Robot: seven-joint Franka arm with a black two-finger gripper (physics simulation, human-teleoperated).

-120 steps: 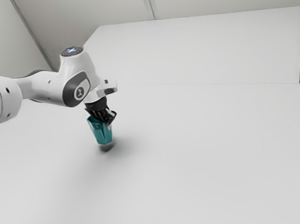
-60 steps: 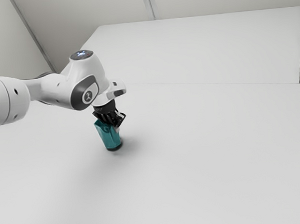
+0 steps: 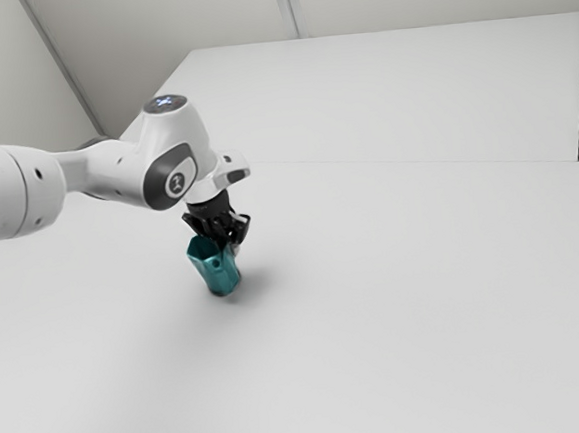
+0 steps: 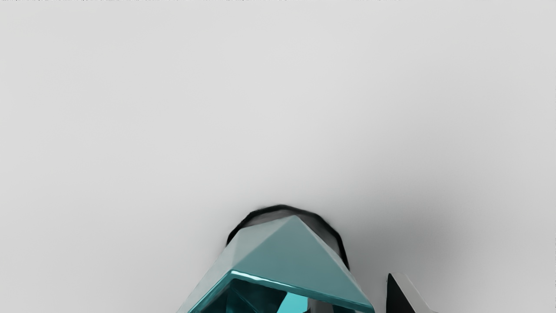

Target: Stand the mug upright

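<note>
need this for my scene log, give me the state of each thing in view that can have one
mug: mouth up, leaning, its mouth toward the exterior view's left; whether its base sits flat on the table, can't tell
end effector: lowered to the mug's mouth; open or shut, can't tell
arm: reaching in from the exterior view's left, its hand pointing down

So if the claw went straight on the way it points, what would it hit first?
Probably the teal mug: the claw points down, right at its rim. Depth is hard to judge, though, so it might partly pass the mug and meet the white table first.
</note>
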